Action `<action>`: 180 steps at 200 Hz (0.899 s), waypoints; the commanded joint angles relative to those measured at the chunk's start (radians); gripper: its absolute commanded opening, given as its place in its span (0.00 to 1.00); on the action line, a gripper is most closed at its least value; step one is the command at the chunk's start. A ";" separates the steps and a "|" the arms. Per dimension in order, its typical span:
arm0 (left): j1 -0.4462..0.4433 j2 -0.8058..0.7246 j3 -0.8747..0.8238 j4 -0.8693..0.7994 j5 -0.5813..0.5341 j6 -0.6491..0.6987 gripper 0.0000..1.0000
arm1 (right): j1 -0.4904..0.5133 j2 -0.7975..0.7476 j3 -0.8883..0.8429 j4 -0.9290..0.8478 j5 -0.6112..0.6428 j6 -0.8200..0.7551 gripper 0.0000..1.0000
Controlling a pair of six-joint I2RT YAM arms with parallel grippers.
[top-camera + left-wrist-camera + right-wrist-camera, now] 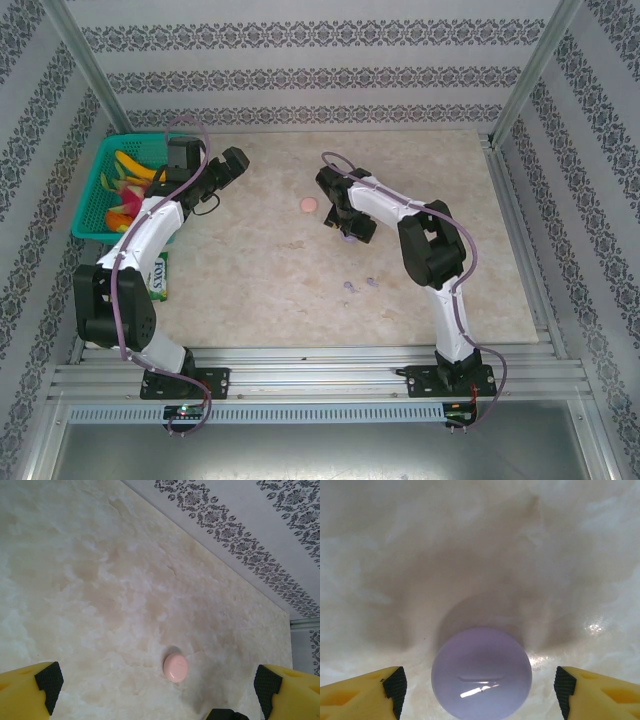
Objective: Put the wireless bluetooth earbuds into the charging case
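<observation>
We see a cream stone tabletop [270, 270] marbled with beige, and pale grey walls [300, 60] banded with dark damask scrollwork. The small round plastic disc [175, 667] is salmon pink, the glossy round plastic disc [481, 672] lilac, the tiny plastic pieces [350, 288] light purple, and the plastic mesh basket [92, 195] teal green with yellow and pink contents. Yellow plastic fingers [20, 692] carry black pads [396, 687].

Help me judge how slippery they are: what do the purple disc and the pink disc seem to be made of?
Purple disc: likely smooth, glossy plastic; a sharp white glint of light sits on its domed top. Pink disc: probably plastic too, but it looks more satin than glossy, with even colour and only a dull sheen, though it is small in view.
</observation>
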 commanded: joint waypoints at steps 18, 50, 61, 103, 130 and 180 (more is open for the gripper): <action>0.014 -0.028 -0.004 -0.001 0.014 -0.002 1.00 | 0.003 0.028 -0.031 0.034 -0.032 0.009 0.77; 0.014 -0.027 -0.008 -0.011 0.018 -0.004 1.00 | 0.002 0.038 -0.039 0.044 -0.032 -0.007 0.73; 0.014 -0.028 -0.010 -0.010 0.021 -0.006 1.00 | 0.002 0.038 -0.044 0.044 -0.032 -0.012 0.71; 0.014 -0.028 -0.029 -0.005 0.031 -0.017 1.00 | 0.004 0.038 -0.058 0.047 -0.015 -0.038 0.67; 0.013 -0.032 -0.043 0.003 0.040 -0.018 1.00 | 0.004 0.038 -0.070 0.047 0.020 -0.066 0.68; 0.012 -0.042 -0.070 0.014 0.052 -0.016 1.00 | 0.004 0.028 -0.097 0.081 0.032 -0.110 0.63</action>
